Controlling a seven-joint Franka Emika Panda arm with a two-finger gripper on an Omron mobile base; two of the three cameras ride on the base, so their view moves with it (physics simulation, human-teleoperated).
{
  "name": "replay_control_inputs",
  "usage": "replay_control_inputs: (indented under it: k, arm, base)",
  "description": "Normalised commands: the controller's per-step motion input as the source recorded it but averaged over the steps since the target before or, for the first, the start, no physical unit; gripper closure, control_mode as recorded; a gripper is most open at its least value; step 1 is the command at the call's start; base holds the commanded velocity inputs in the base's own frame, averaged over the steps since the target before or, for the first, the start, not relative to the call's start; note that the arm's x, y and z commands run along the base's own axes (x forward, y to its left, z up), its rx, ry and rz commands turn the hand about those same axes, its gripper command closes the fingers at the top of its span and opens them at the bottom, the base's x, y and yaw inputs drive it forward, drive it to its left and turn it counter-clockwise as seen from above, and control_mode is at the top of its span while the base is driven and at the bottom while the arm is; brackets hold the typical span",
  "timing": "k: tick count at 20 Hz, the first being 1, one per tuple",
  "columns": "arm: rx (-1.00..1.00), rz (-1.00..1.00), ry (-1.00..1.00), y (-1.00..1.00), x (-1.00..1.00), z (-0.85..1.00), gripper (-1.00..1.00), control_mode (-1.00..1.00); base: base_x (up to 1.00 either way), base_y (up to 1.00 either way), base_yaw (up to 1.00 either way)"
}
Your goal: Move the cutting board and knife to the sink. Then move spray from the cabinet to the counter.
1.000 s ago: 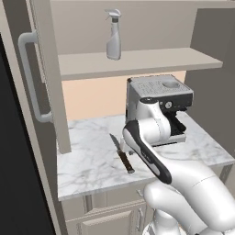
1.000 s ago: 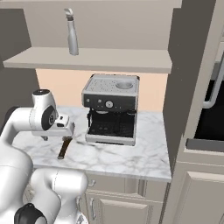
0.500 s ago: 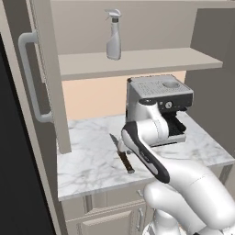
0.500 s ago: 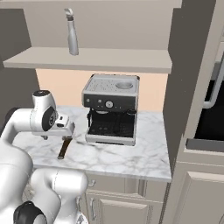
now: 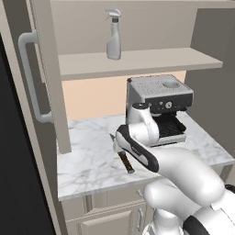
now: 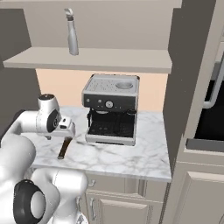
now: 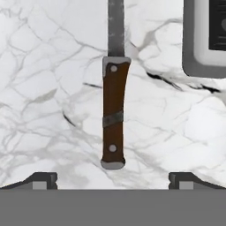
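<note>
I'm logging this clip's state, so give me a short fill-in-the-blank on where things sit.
1. The knife lies flat on the ____ counter.
2. The spray stands upright on the cabinet ____.
3. The hand hangs above the knife's ____, fingertips spread wide.
4. The espresso machine sits on the counter under the ____.

Missing words: marble; shelf; handle; shelf

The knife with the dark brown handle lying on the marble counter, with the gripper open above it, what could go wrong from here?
1. The brown-handled knife lies flat on the white marble counter, so the open gripper may skid off the thin handle rather than clamp it.
2. The silver espresso machine stands close beside the hand; a wide swing could strike it.
3. If lifted, the heavier blade end may tip down and slip out.
</note>
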Motion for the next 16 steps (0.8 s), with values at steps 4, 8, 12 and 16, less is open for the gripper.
replay_control_inputs:
  k: [4, 8, 12, 16]
  arm:
    - [0.00, 0.00, 0.04, 0.00, 0.22, -0.36, -1.00, -1.00]
    - [0.00, -0.01, 0.00, 0.00, 0.13, -0.39, -1.00, -1.00]
    - [0.00, -0.01, 0.00, 0.01, 0.12, -0.40, -1.00, -1.00]
    - [0.00, -0.02, 0.00, 0.02, 0.09, -0.40, -1.00, -1.00]
  base:
    - [0.00, 0.00, 0.00]
    - [0.00, 0.00, 0.00]
    - [0.00, 0.00, 0.00]
    - [0.00, 0.00, 0.00]
